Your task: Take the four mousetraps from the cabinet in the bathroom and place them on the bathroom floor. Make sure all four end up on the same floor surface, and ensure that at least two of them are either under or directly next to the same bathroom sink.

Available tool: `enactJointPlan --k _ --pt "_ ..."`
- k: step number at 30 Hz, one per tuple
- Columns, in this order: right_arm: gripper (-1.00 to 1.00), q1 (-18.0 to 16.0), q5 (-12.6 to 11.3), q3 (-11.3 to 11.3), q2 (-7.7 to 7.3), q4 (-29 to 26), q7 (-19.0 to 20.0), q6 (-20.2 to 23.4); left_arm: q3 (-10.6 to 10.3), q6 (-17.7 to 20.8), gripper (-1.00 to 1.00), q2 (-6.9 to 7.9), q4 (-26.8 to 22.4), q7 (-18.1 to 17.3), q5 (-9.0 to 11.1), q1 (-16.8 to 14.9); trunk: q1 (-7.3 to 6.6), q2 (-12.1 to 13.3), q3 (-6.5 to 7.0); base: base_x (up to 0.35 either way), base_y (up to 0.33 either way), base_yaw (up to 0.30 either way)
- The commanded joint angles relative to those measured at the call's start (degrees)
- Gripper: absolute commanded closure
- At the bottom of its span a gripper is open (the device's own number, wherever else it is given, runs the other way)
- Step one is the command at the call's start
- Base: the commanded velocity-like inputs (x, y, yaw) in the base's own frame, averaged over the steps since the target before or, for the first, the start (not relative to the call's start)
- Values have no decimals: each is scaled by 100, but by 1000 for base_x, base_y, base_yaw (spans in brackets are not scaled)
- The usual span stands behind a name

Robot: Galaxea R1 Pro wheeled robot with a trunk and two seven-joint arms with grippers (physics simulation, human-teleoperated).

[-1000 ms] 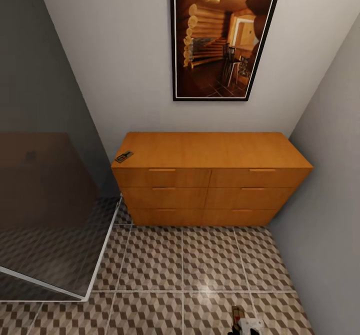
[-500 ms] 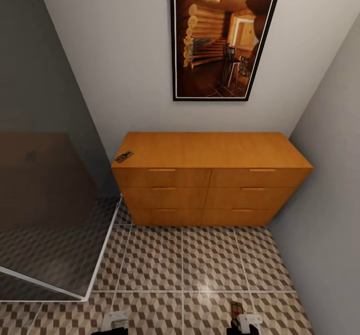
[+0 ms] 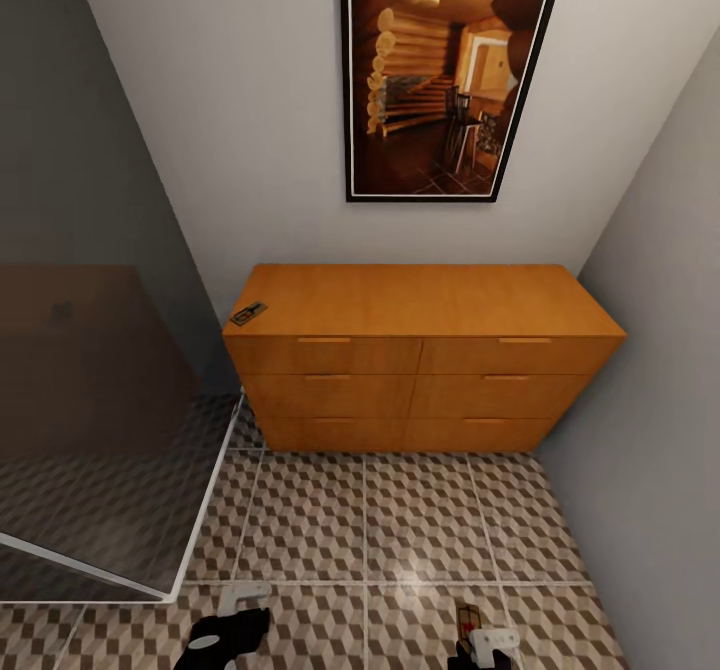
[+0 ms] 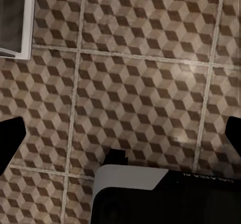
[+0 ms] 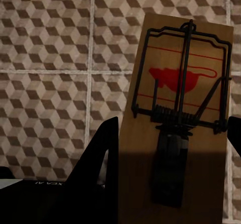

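The orange-brown cabinet (image 3: 420, 350) stands against the back wall with its drawers closed. One mousetrap (image 3: 248, 313) lies on its top at the left front corner. My right gripper (image 3: 482, 645) is well above the bathroom floor (image 3: 400, 520), shut on another mousetrap (image 5: 181, 98), a wooden board with a red mouse print and a dark wire bar. One finger (image 5: 100, 153) presses against the board's side. My left gripper (image 4: 120, 133) hangs open above the cube-pattern tiles, nothing between its fingertips (image 4: 10, 138). It also appears at the bottom of the head view (image 3: 228, 632). The sink is out of view.
A tinted glass shower screen (image 3: 90, 420) with a white frame (image 4: 27, 18) closes off the left side. A grey wall (image 3: 660, 350) runs along the right. A framed picture (image 3: 440, 70) hangs above the cabinet. Tiled floor lies between me and the cabinet.
My left gripper has come up into the bottom of the head view. The right gripper with its mousetrap has shifted slightly. The cabinet and the trap on it have not moved.
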Motion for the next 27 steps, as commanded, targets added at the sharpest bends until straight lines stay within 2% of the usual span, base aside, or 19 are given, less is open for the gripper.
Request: enactJointPlan --k 1,8,12,17,27 --pt "100 -6 -75 26 -10 10 53 -28 -38 31 -100 11 -44 52 59 5 3 -10 -10 0 0 0" --pt "100 -6 -73 26 -31 9 53 -31 -49 60 -100 14 -269 42 57 18 3 -10 -10 0 0 0" --pt "100 -6 -72 26 -32 9 53 -31 -148 84 -100 13 -348 48 53 19 3 -10 -10 0 0 0" --pt "100 -6 -72 26 -32 9 53 -31 -224 244 -100 1 -482 62 54 19 3 -10 -10 0 0 0" --pt "100 -6 -72 26 -34 9 53 -31 -229 564 -100 5 -804 66 60 19 3 -10 -10 0 0 0"
